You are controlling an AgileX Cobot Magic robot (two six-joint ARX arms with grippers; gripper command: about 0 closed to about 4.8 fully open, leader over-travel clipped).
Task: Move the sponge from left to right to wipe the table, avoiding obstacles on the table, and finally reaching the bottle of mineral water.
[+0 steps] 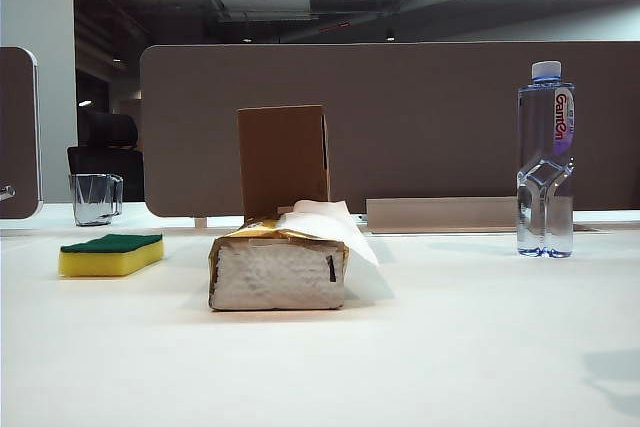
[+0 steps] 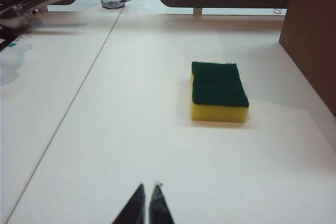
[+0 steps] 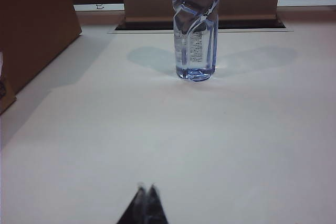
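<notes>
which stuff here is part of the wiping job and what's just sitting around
Job: sponge, table, tissue pack and cardboard box as obstacles, water bottle, left gripper and right gripper, both shut.
Lying about: glass mug, divider panels.

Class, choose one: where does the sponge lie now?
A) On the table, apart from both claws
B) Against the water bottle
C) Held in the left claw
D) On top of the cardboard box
A: the sponge lies flat on the table, well ahead of the shut, empty left claw.
</notes>
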